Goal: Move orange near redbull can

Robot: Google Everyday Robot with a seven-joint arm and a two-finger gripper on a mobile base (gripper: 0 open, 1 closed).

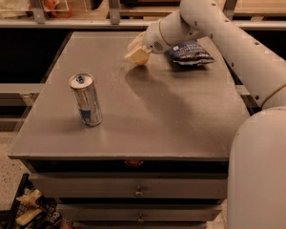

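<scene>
A grey tabletop (pixel 171 118) carries the can (pixel 86 100), upright near its front left. The end effector (pixel 137 52) sits low at the far middle, near a chip bag (pixel 189 53); its grip cannot be told.

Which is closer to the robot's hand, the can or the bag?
The blue chip bag, lying beside the gripper at the back; the redbull can stands farther off.

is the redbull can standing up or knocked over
Upright: the redbull can stands on its base on the table, pull-tab top facing up. The pincer is far off, beside the chip bag.
</scene>
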